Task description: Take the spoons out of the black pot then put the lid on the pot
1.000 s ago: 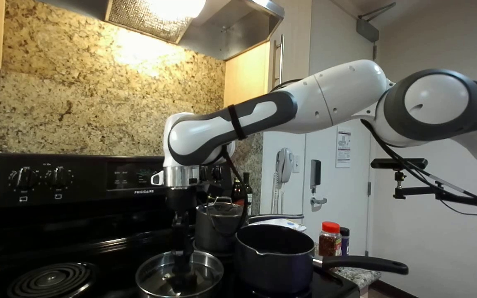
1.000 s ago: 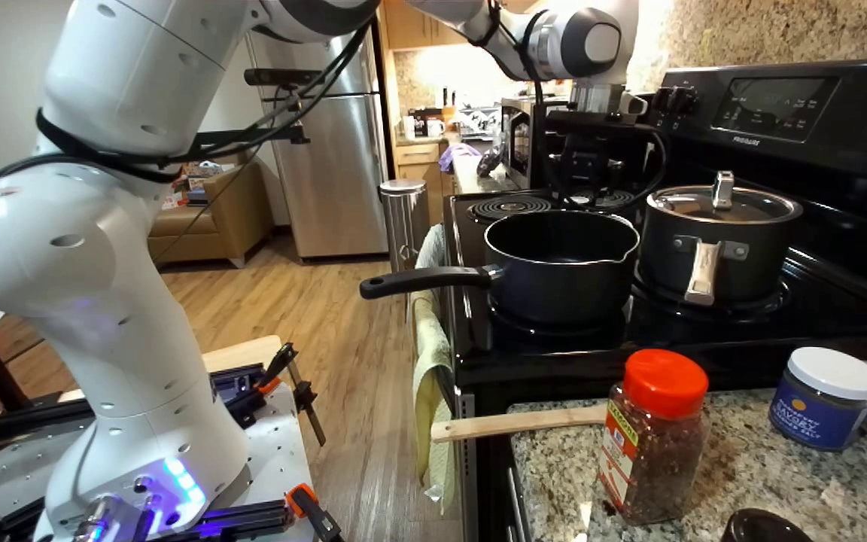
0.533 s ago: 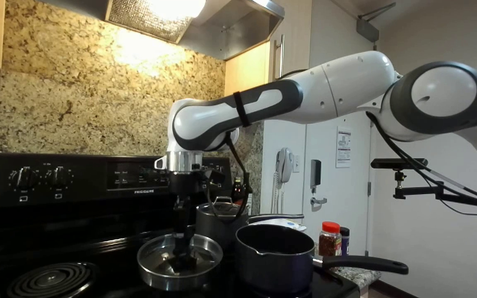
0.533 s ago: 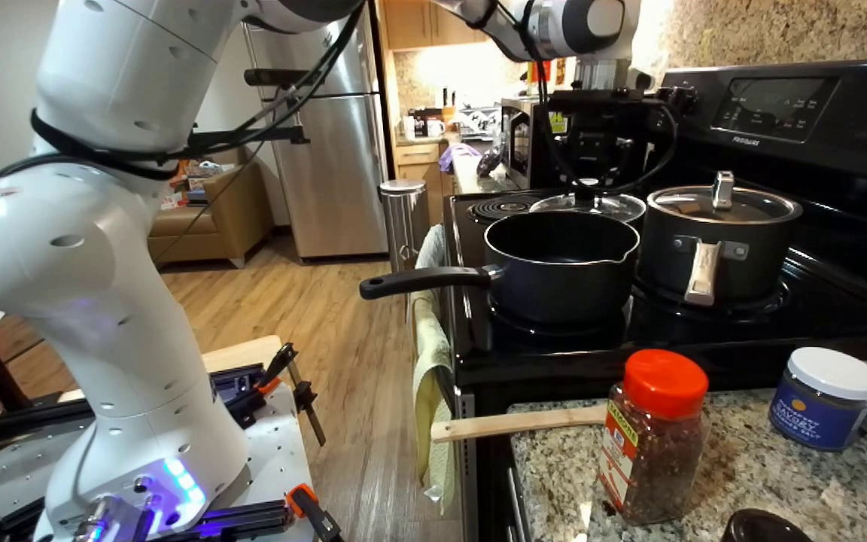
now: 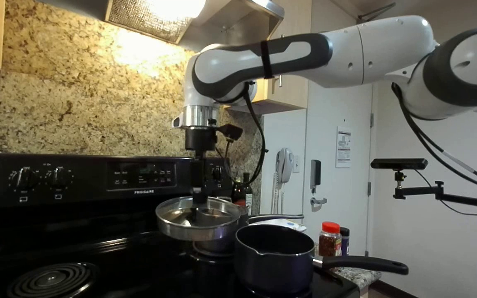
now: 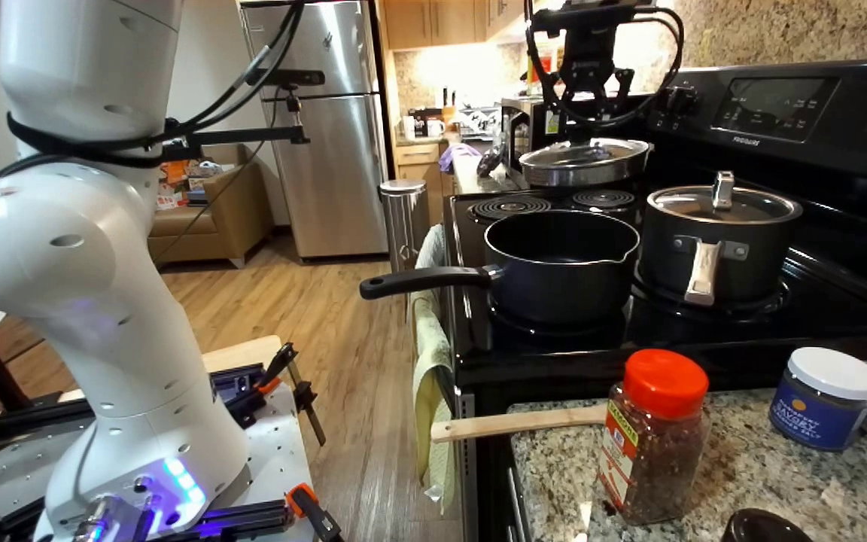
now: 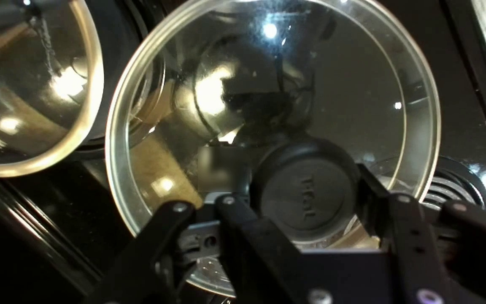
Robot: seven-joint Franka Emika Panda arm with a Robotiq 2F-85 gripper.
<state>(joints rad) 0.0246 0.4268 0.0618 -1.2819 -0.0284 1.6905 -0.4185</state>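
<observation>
The black pot stands upright on the stove in both exterior views; no spoon shows above its rim and its bottom is hidden. A light-brown wooden spoon handle lies on the counter, its far end behind a red-capped jar; no other spoon is identifiable. The glass lid hangs in the air above the stove, roughly level, behind the pot in an exterior view. My gripper is shut on the lid's black knob, which sits between the fingers in the wrist view.
The smaller grey pot with its own lid stands beside the black pot, close to the held lid. The black pot's handle sticks out over the stove edge. A red-capped jar and a white-capped jar stand on the counter.
My gripper has lifted the lid up off the stove by its knob and shifted it rightwards in an exterior view. The black pot, the grey pot and the wooden handle have not moved.
</observation>
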